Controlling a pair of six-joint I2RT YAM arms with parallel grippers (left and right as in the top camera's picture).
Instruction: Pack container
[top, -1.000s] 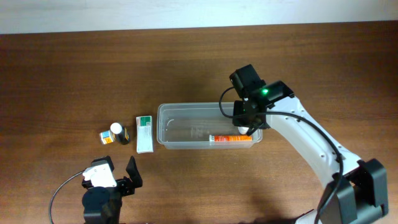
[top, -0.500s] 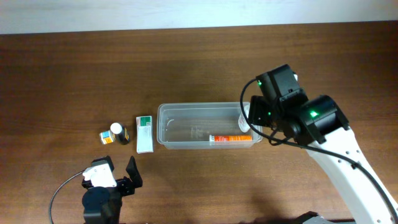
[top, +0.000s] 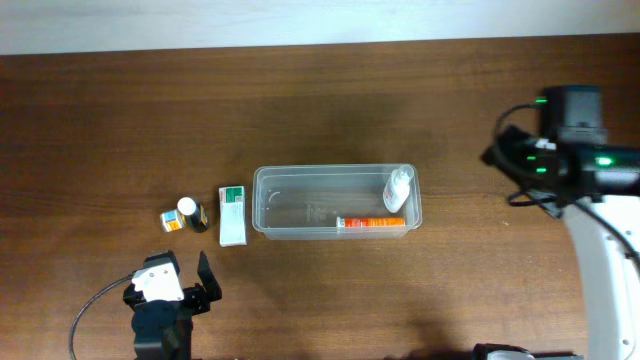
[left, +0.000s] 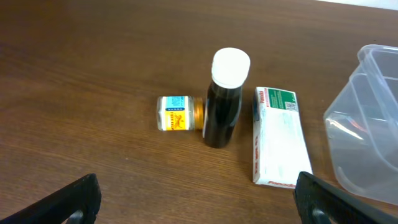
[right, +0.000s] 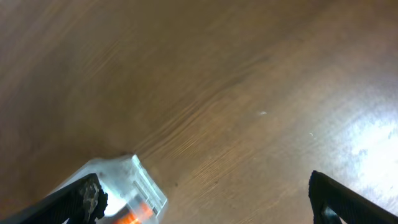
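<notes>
Packing is partway: the container (top: 320, 168) holds two things. Your left gripper (left: 199, 196) and right gripper (right: 211, 198) are spread wide, empty. Next, grab the box (top: 233, 214) just left of it.

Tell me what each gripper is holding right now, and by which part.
Nothing is held. The left gripper is open, with the dark bottle ahead of it untouched. The right gripper is open too, off to the side of the container.
</notes>
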